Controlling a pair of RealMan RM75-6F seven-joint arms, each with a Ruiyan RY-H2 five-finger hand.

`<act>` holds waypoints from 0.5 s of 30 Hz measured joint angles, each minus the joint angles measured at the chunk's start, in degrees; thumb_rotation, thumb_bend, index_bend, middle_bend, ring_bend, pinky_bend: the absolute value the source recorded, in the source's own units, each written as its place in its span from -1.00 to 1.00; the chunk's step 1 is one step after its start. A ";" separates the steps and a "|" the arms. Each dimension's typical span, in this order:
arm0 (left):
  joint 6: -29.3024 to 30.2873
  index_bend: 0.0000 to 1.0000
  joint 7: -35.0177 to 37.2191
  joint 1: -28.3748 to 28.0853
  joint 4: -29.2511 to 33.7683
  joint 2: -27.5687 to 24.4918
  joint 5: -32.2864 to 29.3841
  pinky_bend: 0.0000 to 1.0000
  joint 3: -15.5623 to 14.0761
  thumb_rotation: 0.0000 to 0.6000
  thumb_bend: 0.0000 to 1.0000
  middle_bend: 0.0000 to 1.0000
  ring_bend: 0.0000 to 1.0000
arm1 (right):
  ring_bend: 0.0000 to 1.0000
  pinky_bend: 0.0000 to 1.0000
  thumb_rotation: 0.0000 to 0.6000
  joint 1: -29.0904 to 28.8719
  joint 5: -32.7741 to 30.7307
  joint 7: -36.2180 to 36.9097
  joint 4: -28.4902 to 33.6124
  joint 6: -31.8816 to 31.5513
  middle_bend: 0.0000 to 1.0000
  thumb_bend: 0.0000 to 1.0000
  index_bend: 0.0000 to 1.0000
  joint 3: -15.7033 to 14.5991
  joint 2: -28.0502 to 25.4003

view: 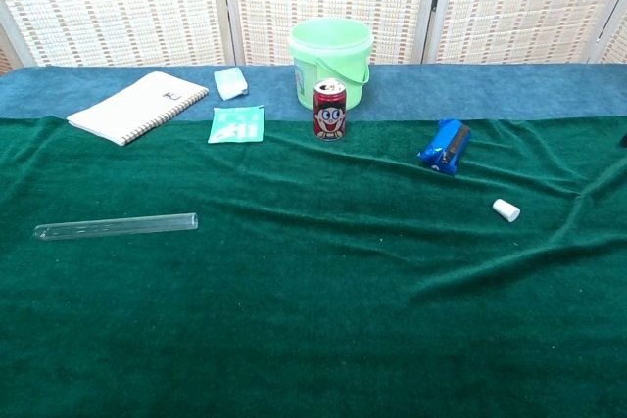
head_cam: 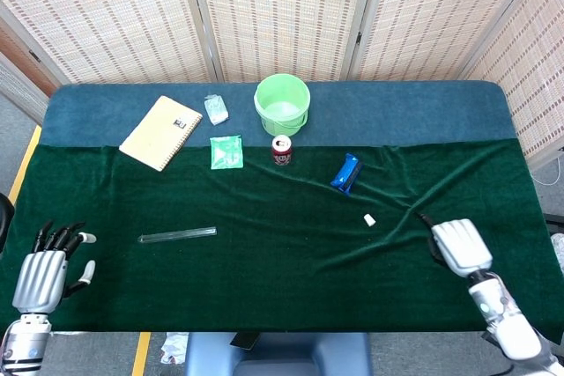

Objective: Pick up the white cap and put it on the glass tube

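The empty right hand (head_cam: 460, 246), fingers apart, approaches the small white plastic cap (head_cam: 370, 219), which needs pinching next.

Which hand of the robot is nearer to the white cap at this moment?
The right hand: it is just right of the white cap. The left hand is far away at the table's left edge.

Silver-backed left hand (head_cam: 40, 277) and right hand (head_cam: 460, 245), black fingers.

white cap (head_cam: 370, 219): small, lying on its side on the green cloth
glass tube (head_cam: 177, 235): clear, lying flat, well apart from the cap
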State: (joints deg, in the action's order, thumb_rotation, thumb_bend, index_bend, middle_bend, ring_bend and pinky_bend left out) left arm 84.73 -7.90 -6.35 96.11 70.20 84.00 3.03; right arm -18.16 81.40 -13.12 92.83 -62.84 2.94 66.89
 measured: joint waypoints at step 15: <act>-0.93 -0.26 0.15 -0.07 -0.53 0.14 -0.65 -1.00 -0.20 1.00 -0.12 -0.57 -0.59 | 1.00 1.00 1.00 -7.56 -6.16 -3.98 -7.45 12.18 0.87 0.72 -0.61 -1.02 7.96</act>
State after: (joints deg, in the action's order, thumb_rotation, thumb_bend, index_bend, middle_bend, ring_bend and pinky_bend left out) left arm 83.80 -7.74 -6.42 95.58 70.35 83.35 2.83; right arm -25.72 75.24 -17.10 85.38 -50.66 1.92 74.85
